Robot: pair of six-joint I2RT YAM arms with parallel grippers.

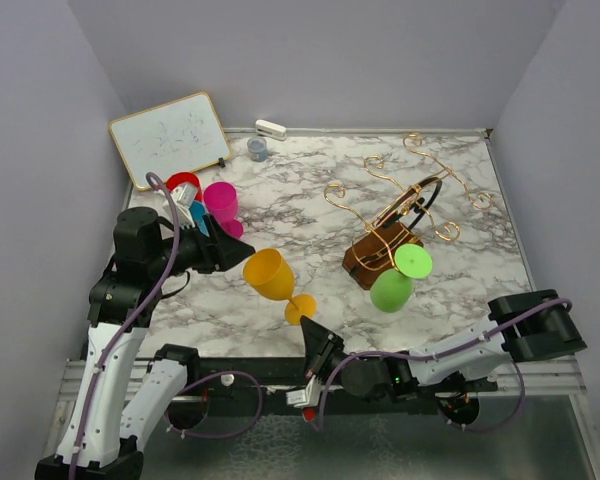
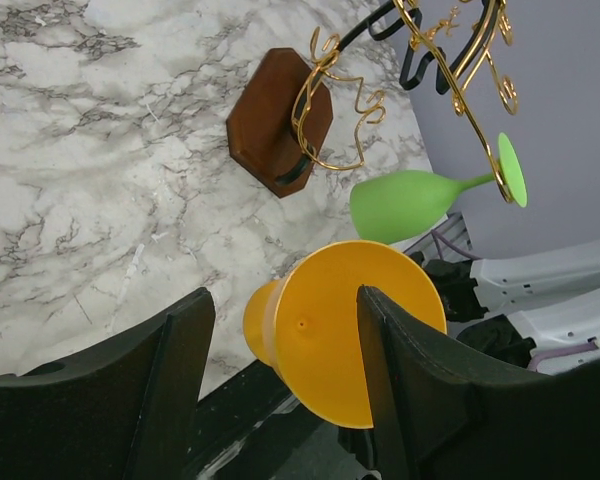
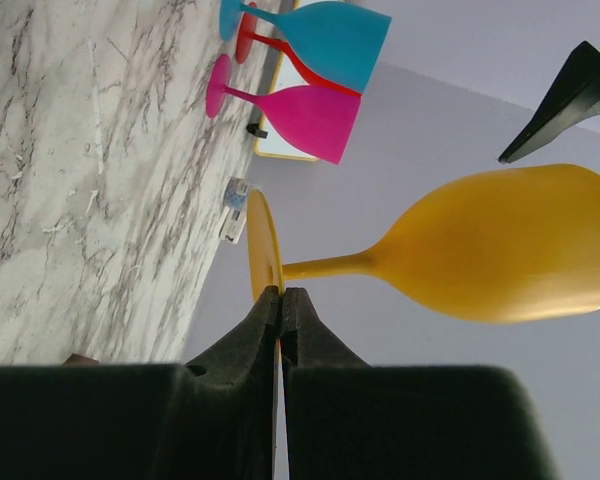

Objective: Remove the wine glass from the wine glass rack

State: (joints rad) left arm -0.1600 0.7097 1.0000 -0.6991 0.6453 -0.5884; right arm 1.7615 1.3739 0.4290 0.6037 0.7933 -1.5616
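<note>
The copper wire wine glass rack [image 1: 410, 195] stands on its brown wooden base [image 1: 370, 262] at the right; it also shows in the left wrist view [image 2: 325, 110]. A green wine glass [image 1: 392, 288] hangs by its foot from a lower arm of the rack and also shows in the left wrist view [image 2: 410, 203]. A yellow wine glass [image 1: 270, 275] is held tilted in the air at centre front. My right gripper [image 3: 281, 292] is shut on its foot [image 3: 263, 250]. My left gripper [image 2: 285, 300] is open, one finger outside the yellow bowl [image 2: 340, 330] and the other over its open mouth.
Pink [image 1: 221, 203], red [image 1: 183, 183] and blue [image 1: 195, 215] wine glasses stand at the left behind the left arm. A whiteboard [image 1: 170, 135] leans at the back left, with a small blue-grey roll [image 1: 257, 149] and a white eraser [image 1: 270, 129] beside it.
</note>
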